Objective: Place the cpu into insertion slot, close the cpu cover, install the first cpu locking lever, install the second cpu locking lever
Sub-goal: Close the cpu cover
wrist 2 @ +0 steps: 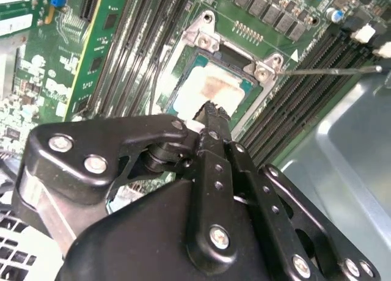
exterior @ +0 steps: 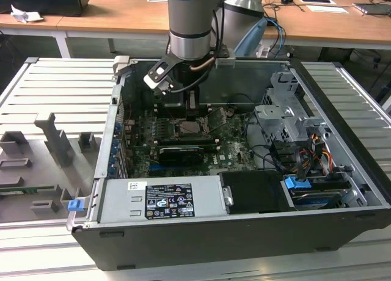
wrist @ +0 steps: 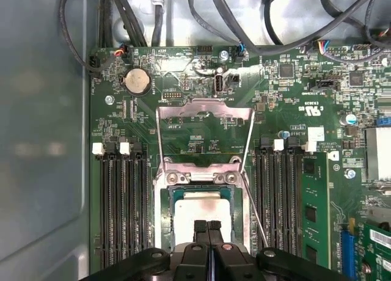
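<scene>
Inside an open computer case, the tool (wrist: 208, 231), its two black fingers clenched together on nothing, hangs just above the cpu (wrist: 197, 209). The cpu lies flat in the insertion slot (wrist: 173, 215), mid-way across the green board (wrist: 110, 128), between memory slots (wrist: 122, 201). The cpu cover (wrist: 204, 107) stands swung open. The chip looks light, stiff and fragile, best held by its edges. The tool hides its near edge, and I cannot tell whether they touch.

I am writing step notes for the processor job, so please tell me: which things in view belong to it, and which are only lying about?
Belong to the job:
cpu, lying in the insertion slot
cpu cover, swung open
locking lever, standing free
gripper, shut above the cpu

Just there:
coin battery
memory slots
drive cage
power supply
cables
</scene>
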You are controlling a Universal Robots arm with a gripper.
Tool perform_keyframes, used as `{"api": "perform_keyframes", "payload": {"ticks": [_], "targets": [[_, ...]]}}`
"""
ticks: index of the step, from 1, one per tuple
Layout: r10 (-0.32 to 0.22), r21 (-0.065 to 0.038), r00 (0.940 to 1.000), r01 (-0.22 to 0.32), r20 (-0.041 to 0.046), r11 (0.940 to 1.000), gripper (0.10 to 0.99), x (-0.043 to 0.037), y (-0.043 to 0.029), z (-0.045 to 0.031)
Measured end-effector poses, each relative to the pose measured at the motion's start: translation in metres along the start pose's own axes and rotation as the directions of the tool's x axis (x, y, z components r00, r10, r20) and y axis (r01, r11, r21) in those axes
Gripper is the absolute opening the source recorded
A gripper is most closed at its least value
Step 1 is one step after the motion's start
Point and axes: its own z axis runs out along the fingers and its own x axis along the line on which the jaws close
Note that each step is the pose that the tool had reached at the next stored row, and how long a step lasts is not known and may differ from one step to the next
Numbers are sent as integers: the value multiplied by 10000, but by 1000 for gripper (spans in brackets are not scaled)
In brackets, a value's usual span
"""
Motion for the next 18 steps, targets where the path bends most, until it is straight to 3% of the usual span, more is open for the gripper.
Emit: {"api": "perform_keyframes", "payload": {"ticks": [2,5,10,18], "targets": [[-2,1,10000,2,20,10000,106,0,3,-53],[-2,3,10000,2,21,10000,106,1,17,-61],[1,117,10000,-2,25,9999,106,-2,138,-53],[3,122,10000,-3,25,9999,106,-1,147,-158]]}}
